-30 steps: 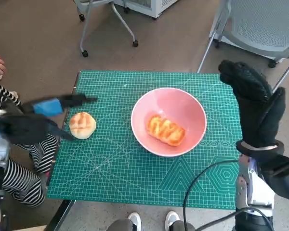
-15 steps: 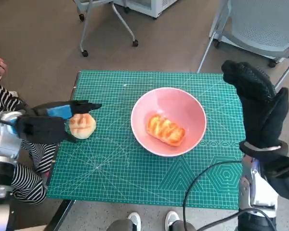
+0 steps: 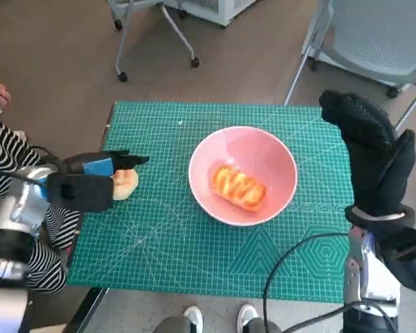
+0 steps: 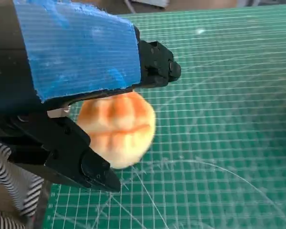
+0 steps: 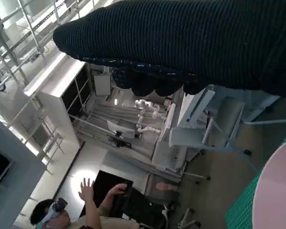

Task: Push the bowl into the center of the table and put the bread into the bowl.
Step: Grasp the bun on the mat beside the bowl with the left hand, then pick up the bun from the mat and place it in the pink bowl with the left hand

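The left hand (image 3: 90,182) sits at nine o'clock on the green mat (image 3: 166,243), its fingers (image 4: 93,169) spread on either side of the round bread roll (image 4: 118,128), whether clasping it or only bracketing it I cannot tell; the right hand (image 3: 373,156) stands upright at three o'clock, fingers straight, grasping nothing; the pink bowl (image 3: 274,149) rests near the mat's centre, a glazed bread (image 3: 238,186) lying inside; a person (image 5: 62,217) shows in the right wrist view.

Table (image 3: 90,305): green cutting mat (image 3: 166,243), pink bowl (image 3: 277,149), round bun (image 3: 127,182).
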Action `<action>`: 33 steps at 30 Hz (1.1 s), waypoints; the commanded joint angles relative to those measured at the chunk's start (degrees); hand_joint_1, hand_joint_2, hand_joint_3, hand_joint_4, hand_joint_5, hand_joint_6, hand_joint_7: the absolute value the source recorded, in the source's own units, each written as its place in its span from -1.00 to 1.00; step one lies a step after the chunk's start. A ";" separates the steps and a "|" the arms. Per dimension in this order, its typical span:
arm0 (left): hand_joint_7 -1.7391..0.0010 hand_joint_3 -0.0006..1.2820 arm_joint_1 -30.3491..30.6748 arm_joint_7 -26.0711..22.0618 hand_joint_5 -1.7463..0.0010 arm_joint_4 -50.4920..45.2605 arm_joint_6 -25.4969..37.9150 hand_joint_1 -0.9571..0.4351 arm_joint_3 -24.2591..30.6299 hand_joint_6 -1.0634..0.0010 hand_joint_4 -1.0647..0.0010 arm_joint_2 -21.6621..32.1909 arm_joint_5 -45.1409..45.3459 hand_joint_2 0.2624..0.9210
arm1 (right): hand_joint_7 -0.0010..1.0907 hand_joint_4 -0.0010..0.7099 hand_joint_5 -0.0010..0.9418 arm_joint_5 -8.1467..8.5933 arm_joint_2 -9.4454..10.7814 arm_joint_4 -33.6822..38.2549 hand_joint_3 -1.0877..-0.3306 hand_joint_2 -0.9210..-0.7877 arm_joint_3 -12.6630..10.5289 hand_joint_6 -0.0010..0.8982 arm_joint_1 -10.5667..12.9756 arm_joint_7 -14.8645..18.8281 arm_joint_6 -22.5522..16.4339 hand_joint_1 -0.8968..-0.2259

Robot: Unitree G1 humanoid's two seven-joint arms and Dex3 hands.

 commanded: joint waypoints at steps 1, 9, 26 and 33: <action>0.96 -0.97 -2.27 4.69 0.98 4.02 -0.45 0.53 -2.77 0.10 0.28 -0.85 4.21 0.72 | -0.01 -0.31 -1.00 -0.57 -0.20 -0.15 0.04 -1.00 -0.09 -0.69 1.33 -0.41 0.24 -0.44; -0.34 -0.81 -4.58 11.11 0.04 9.18 -1.45 0.34 -5.55 0.01 -0.29 -0.78 8.20 0.98 | -0.01 -0.30 -1.00 -0.52 -0.15 -0.29 0.04 -1.00 -0.12 -0.69 1.45 -0.55 0.31 -0.43; -0.42 -0.90 -4.53 6.70 -0.25 -7.51 -9.53 0.38 5.68 -0.13 -0.36 3.28 -6.60 1.00 | -0.01 -0.30 -1.00 -0.01 -0.59 -0.66 0.04 -1.00 -0.33 -0.69 1.50 -0.28 0.86 -0.43; -0.40 -0.91 -3.72 3.95 -0.24 -22.25 -6.51 0.38 11.40 -0.17 -0.36 1.60 -15.82 0.99 | -0.01 -0.31 -1.00 0.55 -0.79 -0.39 0.03 -1.00 -0.34 -0.69 1.06 -0.05 1.38 -0.45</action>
